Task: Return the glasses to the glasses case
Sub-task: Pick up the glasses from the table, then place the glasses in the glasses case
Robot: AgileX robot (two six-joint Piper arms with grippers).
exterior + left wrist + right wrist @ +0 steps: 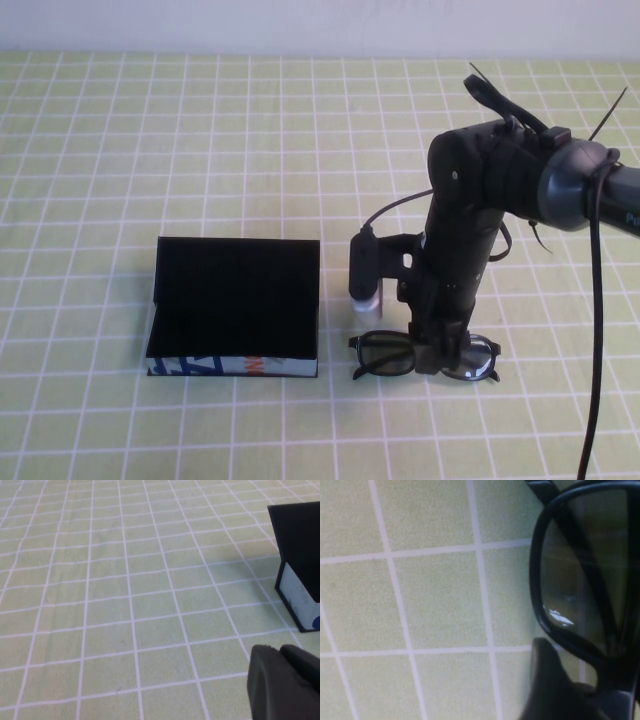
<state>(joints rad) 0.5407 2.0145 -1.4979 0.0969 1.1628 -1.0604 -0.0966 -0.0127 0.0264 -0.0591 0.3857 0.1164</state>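
Observation:
The glasses case (235, 290) lies open on the left of the table, black inside, with its pale printed front edge toward me; one end of it shows in the left wrist view (300, 545). The black glasses (385, 355) rest on the cloth just right of the case, lenses facing me. My right gripper (443, 352) reaches straight down and is closing on the glasses at the bridge. In the right wrist view one finger (550, 680) presses against the frame beside a lens (580, 580). My left gripper (282, 652) is shut and empty, over the cloth left of the case and out of the high view.
A green cloth with a white grid (200, 150) covers the table. The right arm's cable (597, 330) hangs at the right. A pale wall runs along the far edge.

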